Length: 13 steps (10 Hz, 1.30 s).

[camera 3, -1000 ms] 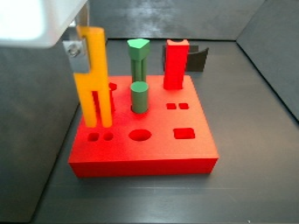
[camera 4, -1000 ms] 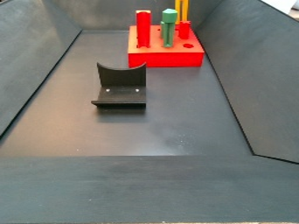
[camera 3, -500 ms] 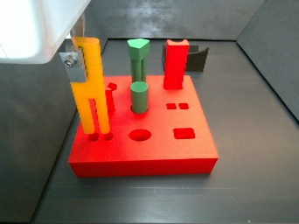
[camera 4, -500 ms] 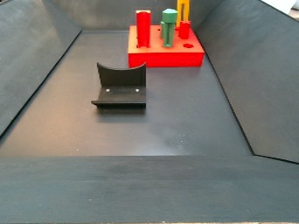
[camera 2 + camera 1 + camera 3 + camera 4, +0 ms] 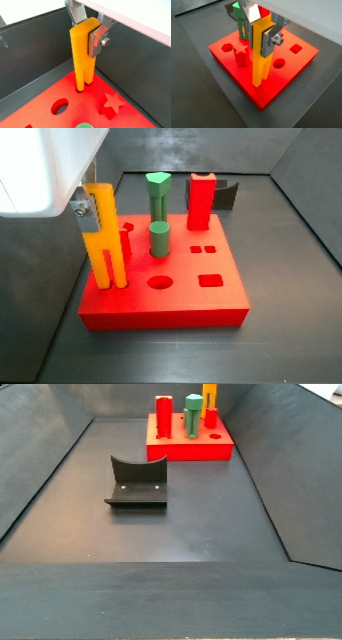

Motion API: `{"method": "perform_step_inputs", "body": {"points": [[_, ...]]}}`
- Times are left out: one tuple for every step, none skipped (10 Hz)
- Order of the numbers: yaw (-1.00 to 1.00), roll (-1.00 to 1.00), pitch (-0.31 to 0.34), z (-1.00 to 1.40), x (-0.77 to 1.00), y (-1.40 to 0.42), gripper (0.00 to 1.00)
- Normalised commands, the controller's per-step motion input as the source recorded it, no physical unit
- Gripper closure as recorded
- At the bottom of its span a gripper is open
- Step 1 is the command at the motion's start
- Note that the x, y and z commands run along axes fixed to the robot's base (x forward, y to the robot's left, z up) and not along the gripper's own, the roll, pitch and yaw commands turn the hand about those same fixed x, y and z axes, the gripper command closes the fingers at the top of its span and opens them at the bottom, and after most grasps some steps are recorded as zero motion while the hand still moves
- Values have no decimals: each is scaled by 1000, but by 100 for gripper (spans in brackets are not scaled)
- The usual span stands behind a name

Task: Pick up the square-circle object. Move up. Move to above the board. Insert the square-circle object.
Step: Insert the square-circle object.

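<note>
A: Side view, item one: square-circle object (image 5: pixel 104 243). Description?

B: Tall slim orange-yellow peg, two joined prongs, upright. Its lower ends sit in holes at the left front corner of the board (image 5: pixel 187 298). The gripper (image 5: pixel 88 208) is clamped on its upper part; in a wrist view the silver fingers (image 5: pixel 97 39) press either side of the peg (image 5: pixel 83 55), whose prongs enter the red top face (image 5: pixel 80 102).

A: Items to its right?

B: Two green pegs, a short round one (image 5: pixel 159 239) near the board's centre and a taller one (image 5: pixel 159 196) behind it; then a red peg (image 5: pixel 202 201) at the back. Open holes in the top face: a round hole (image 5: pixel 160 283), a square hole (image 5: pixel 211 281), two small squares (image 5: pixel 202 249).

A: Surface and surroundings?

B: Dark grey matte floor (image 5: pixel 174 524), enclosed by sloping dark grey walls (image 5: pixel 40 454). The fixture (image 5: pixel 136 481) stands on the floor, well apart from the board (image 5: pixel 187 446), which sits at the far end in that side view.
</note>
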Motion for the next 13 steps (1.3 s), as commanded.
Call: {"method": "perform_step_inputs", "body": {"points": [[-23, -30, -40, -191, 23, 11, 100], [-126, -21, -20, -200, 180, 20, 100], [-251, 0, 0, -209, 271, 63, 100], [-360, 0, 26, -260, 260, 89, 100], [-317, 0, 36, -291, 200, 69, 100], [-109, 0, 0, -397, 0, 0, 100], [0, 17, 0, -571, 0, -77, 100], [0, 69, 0, -697, -120, -203, 100], [0, 89, 0, -700, -69, -189, 100], [0, 70, -19, -571, -89, -166, 100], [0, 26, -74, -463, -106, -143, 100], [34, 0, -146, -137, -11, -57, 100], [0, 0, 0, 0, 0, 0, 100]]}}
